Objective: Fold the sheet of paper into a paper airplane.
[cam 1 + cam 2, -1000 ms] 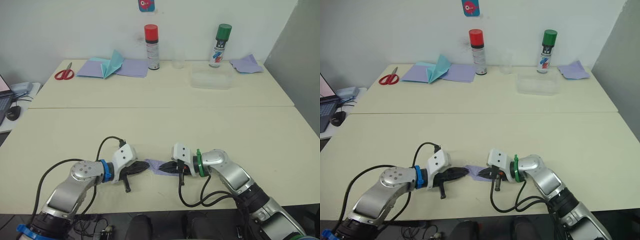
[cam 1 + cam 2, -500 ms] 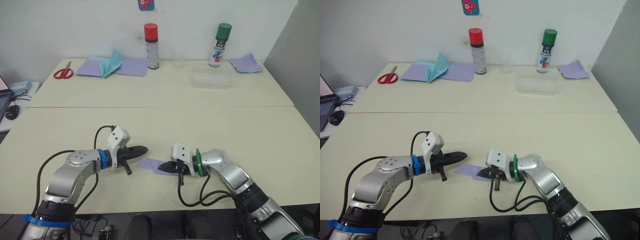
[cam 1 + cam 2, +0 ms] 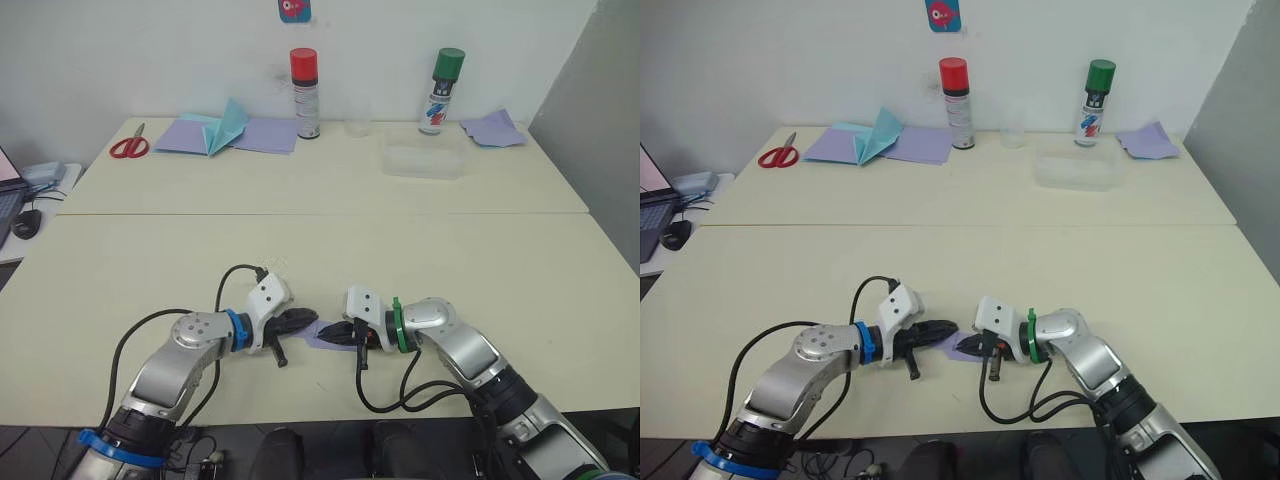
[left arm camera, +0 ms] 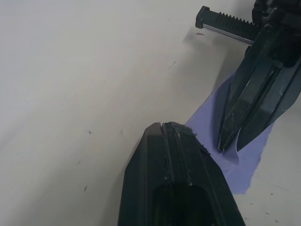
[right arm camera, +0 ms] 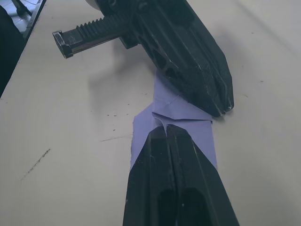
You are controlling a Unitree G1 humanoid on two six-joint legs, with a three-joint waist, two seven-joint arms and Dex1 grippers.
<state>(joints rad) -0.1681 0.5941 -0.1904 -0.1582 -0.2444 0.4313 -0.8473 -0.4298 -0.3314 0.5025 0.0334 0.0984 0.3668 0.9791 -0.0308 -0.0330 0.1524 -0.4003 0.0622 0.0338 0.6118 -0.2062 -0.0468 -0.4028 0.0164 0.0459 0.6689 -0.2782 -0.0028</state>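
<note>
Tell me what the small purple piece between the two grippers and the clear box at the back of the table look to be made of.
The sheet of paper: thin matte lavender paper, judging by its sharp creases and the way it lies flat on the table.

The clear box: probably translucent plastic, slightly frosted; the table colour shows through its walls. Glass cannot be ruled out from here.

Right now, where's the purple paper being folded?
The purple paper lies on the near table, between the left gripper and right gripper, both touching it.
</note>
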